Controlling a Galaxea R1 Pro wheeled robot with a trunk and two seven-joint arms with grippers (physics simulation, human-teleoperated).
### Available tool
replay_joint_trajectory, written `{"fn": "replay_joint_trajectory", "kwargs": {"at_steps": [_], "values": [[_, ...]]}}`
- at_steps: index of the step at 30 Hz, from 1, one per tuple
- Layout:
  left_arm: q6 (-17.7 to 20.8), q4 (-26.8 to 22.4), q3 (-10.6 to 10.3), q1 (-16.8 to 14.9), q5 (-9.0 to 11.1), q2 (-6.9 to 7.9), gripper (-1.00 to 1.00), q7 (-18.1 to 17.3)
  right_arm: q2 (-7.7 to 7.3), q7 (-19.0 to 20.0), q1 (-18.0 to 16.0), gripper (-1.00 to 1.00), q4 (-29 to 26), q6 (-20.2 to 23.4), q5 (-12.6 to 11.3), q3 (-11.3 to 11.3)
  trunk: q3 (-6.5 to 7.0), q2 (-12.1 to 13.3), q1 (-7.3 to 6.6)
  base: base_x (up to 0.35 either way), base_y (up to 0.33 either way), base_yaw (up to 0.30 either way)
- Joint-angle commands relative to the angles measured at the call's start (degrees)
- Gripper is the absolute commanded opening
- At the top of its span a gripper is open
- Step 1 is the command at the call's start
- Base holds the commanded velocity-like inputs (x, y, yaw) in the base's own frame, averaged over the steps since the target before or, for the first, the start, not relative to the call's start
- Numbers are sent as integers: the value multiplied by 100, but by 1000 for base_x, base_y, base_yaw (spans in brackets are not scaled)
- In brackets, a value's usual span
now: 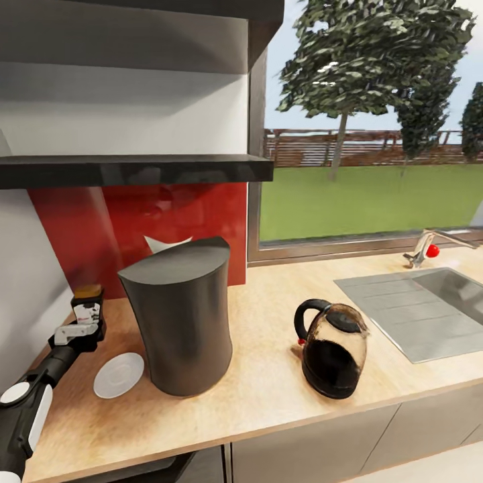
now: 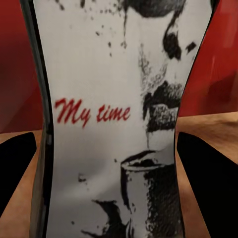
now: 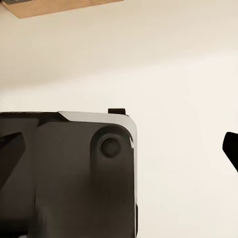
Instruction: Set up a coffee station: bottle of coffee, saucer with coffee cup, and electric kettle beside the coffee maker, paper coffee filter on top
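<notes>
While the counter carries everything, the coffee maker half hides the paper filter behind it. The electric kettle stands right of the coffee maker and the saucer just left. Left of the coffee maker, the left tool grips the coffee bottle, mostly hidden; the right tool's opening cannot be told.

We are seeing a matt dark coffee maker on a pale wood-grain countertop, a glossy glass kettle, a smooth white saucer, and a shiny red backsplash.
</notes>
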Motion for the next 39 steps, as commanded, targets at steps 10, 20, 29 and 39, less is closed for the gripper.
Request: {"fn": "replay_joint_trajectory", "kwargs": {"at_steps": [10,20,29,39], "values": [[-24,5,18,-5,-6,-2,-100,-32,0,0,-5,100,5,-19,5,8,-13,-13,4,5,1,-125],[-15,5,22,-5,3,-2,-100,-32,0,-7,-5,100,5,-19,9,8,-13,-13,4,-17,238,-14],[-29,5,-4,-5,-5,-17,-100,-32,0,-9,-5,100,5,-19,4,8,-13,-13,4,-57,78,-163],[-36,121,-4,-5,-14,-20,-100,-32,26,-8,-5,100,-3,-19,3,0,-13,-13,4,0,0,-135]]}}
